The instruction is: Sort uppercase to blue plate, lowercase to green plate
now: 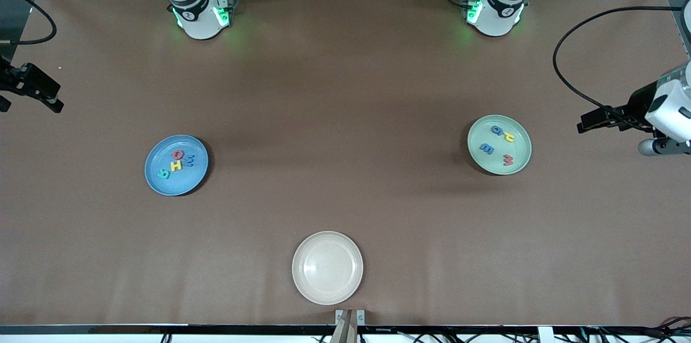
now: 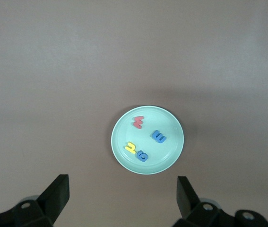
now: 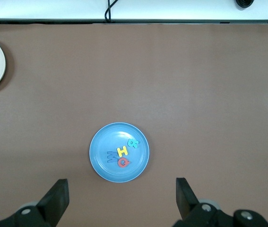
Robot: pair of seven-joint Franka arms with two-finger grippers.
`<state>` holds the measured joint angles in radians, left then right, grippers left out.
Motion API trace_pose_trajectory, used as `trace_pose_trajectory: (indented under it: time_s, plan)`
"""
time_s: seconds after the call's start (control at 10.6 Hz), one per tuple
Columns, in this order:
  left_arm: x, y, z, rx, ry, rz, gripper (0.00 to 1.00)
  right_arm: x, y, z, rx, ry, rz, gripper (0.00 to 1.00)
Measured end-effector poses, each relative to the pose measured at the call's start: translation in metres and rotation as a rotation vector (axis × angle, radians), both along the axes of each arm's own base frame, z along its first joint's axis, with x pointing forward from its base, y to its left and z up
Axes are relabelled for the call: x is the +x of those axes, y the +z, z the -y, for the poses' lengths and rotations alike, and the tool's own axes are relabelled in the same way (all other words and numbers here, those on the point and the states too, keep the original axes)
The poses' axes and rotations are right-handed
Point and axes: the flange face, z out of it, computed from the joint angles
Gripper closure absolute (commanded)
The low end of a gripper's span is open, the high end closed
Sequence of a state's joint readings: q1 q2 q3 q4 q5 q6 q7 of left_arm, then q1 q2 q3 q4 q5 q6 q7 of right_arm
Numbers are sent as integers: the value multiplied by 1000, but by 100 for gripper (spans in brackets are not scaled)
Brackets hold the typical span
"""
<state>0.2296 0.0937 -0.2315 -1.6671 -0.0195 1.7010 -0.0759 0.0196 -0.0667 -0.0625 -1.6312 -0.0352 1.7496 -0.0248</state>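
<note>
The blue plate [image 1: 162, 185] [image 3: 103, 141] holds the uppercase letters: a red Q [image 1: 177, 155], a yellow H [image 1: 176, 165], a blue M [image 1: 187, 160] and a teal R [image 1: 163, 173]. In the green plate [image 1: 494, 163] [image 2: 168, 156] lie the lowercase letters: a blue g [image 1: 497, 129], a yellow hooked piece [image 1: 509, 137], a blue m [image 1: 486, 148] and a red w [image 1: 508, 159]. My left gripper [image 2: 122, 198] hangs open and empty, high over the table's left-arm end, off the green plate. My right gripper [image 3: 122, 198] is open and empty too, high over the right-arm end.
A cream-white plate [image 1: 327, 289] with nothing in it sits near the table's front-camera edge, midway between the two ends. Black cables loop over the table's corners by both arms.
</note>
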Motion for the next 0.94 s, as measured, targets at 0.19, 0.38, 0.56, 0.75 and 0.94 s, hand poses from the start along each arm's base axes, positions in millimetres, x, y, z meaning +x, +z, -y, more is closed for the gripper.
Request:
trace_pose_trajectory:
  time_s: [0.19,0.38,0.56,0.75,0.94]
  plan:
    - [-3,12,-4,42,-3,9,0,-1,-2,0,1,0,-15,0]
    - [-4,33,-9,88,-20,18,0,-6,-8,-2,20,-2,-68,0]
    - [-7,52,-9,90,-38,17,0,-7,-17,-5,59,-1,-121,0]
    - [-10,60,-10,90,-36,8,0,-7,-31,-7,71,-1,-172,0]
    - [-11,59,-12,90,-32,-5,0,-7,-44,-9,80,0,-203,0]
